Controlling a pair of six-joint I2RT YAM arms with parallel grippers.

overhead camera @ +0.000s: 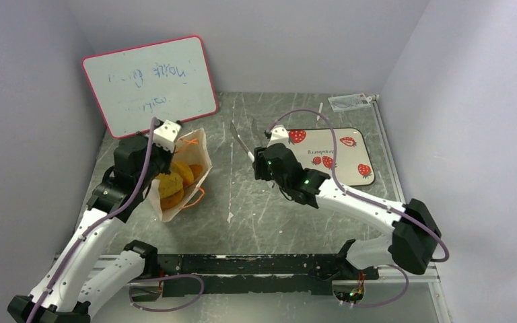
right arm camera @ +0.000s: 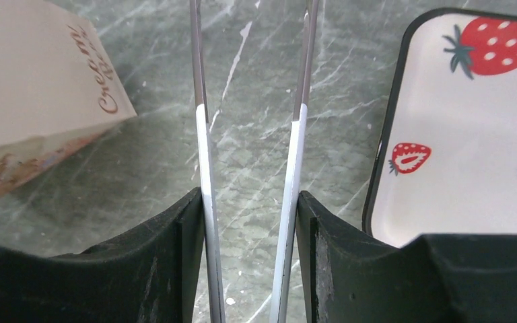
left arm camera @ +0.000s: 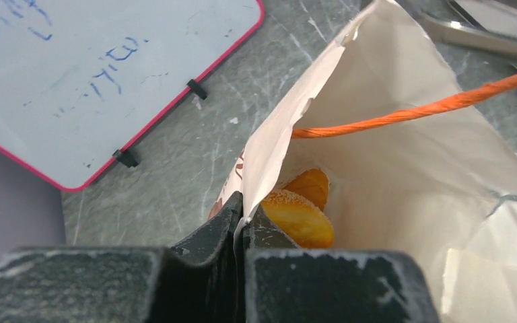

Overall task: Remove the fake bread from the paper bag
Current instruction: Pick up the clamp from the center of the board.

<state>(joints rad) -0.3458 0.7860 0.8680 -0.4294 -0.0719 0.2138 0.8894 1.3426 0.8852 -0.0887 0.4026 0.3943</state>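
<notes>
The paper bag (overhead camera: 198,145) stands upright on the left of the table, its mouth open toward the camera, with an orange cord handle (left arm camera: 410,111) across the opening. Several orange-brown fake breads (overhead camera: 175,178) sit inside; a seeded roll (left arm camera: 299,219) and another piece (left arm camera: 309,185) show in the left wrist view. My left gripper (left arm camera: 242,215) is shut on the bag's rim (left arm camera: 269,155). My right gripper (right arm camera: 250,202) is shut on metal tongs with white handles (right arm camera: 202,134), held open above the table's middle, right of the bag (right arm camera: 33,101). The tongs point to the back (overhead camera: 239,138).
A pink-framed whiteboard (overhead camera: 151,84) leans at the back left, just behind the bag. A white strawberry-printed tray (overhead camera: 330,155) lies right of the right gripper. A small clear packet (overhead camera: 347,102) lies at the back right. Grey walls enclose the table.
</notes>
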